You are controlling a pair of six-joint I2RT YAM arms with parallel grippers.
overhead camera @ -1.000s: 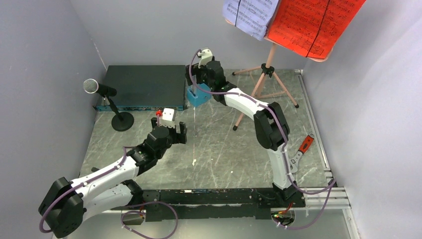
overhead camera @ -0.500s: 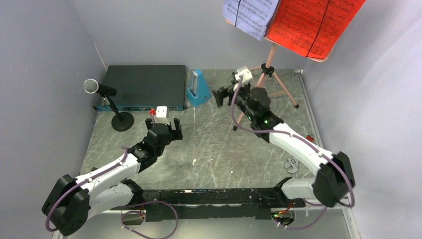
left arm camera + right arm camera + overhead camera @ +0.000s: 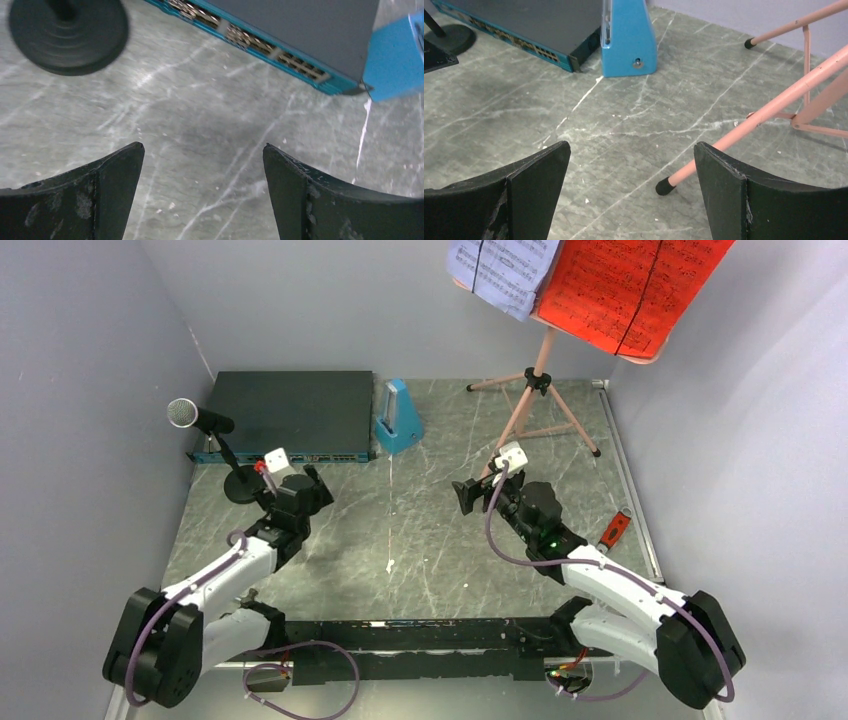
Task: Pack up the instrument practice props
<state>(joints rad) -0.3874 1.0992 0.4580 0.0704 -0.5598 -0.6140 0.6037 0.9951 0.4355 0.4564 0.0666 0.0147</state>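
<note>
Left tool [image 3: 202,150]: spread, empty, above surface [image 3: 200,100], near microphone base [image 3: 67,32].
Right tool [image 3: 631,150]: spread, empty, near pink music stand leg [image 3: 744,122].
Blue metronome [image 3: 398,420]: upright, just beside black electronics box [image 3: 290,410].
Red sheet [image 3: 630,290], lavender sheet [image 3: 505,270]: on stand board, far side.

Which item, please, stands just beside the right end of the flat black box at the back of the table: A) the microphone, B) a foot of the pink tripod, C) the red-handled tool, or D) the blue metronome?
D: the blue metronome stands right beside the right end of the black box, whereas the microphone is at its left end.
</note>
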